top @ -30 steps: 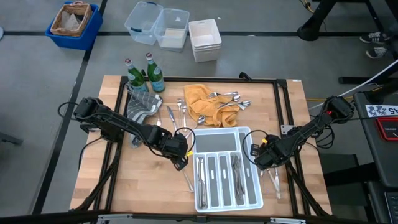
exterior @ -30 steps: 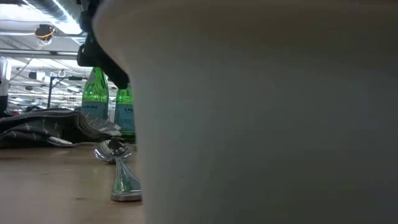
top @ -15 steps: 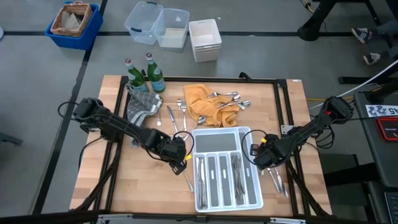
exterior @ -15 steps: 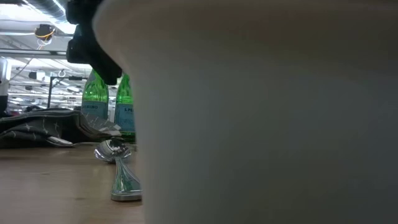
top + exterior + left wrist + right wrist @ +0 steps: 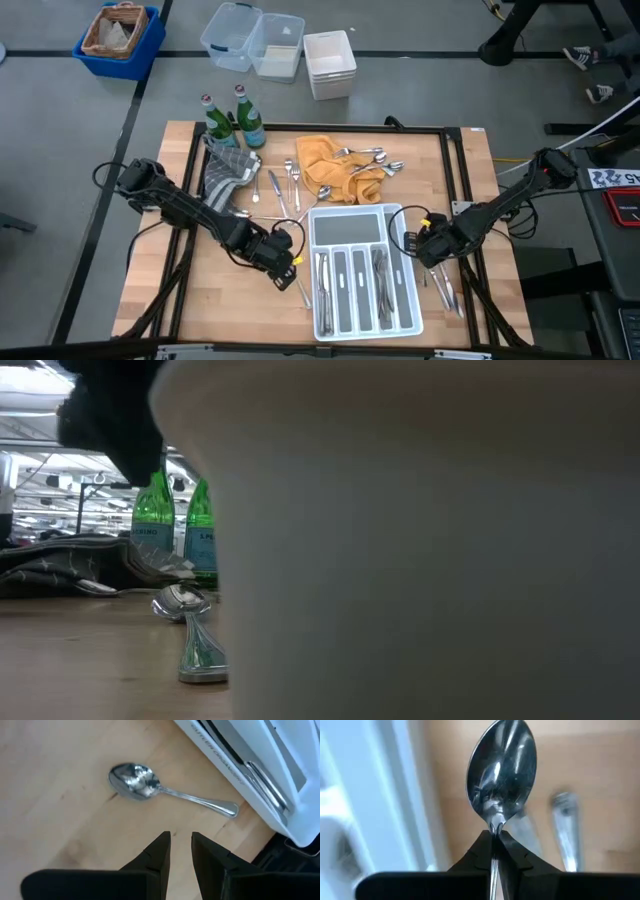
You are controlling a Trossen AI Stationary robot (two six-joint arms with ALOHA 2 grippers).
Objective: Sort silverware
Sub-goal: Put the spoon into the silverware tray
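While two green glass bottles (image 5: 235, 120) stand at the upper left of the wooden table (image 5: 170, 290), their pale blue labels carry writing too small to read from above; in the low view the same labels show letters that are partly legible. Moulded lettering runs along the rim of the white tray (image 5: 240, 757) in the left wrist view, and it reads 'CUTLERY ORGANIZER'.

At the lower centre of the high view that tray (image 5: 400, 300) holds silverware in its long slots. More forks and spoons lie on and around an orange cloth (image 5: 320, 165) above it, and a grey patterned cloth (image 5: 225, 170) lies beside the bottles. A black frame borders the tabletop.

Left of the tray, the left gripper (image 5: 281, 262) hangs over the wood, its fingers (image 5: 155, 857) a narrow gap apart and holding nothing. A spoon (image 5: 150, 785) lies flat on the table just ahead of them, beside the tray's edge.

Right of the tray, the right gripper (image 5: 428, 242) is clamped on the neck of another spoon (image 5: 502, 775), bowl pointing away from the wrist. Two more pieces of cutlery (image 5: 443, 290) lie on the wood below it.

Beyond the table the floor is grey, with a blue bin (image 5: 118, 38), clear tubs (image 5: 250, 40) and a white container (image 5: 330, 62) at the top of the frame. A hall with ceiling lights shows behind the bottles in the low view.
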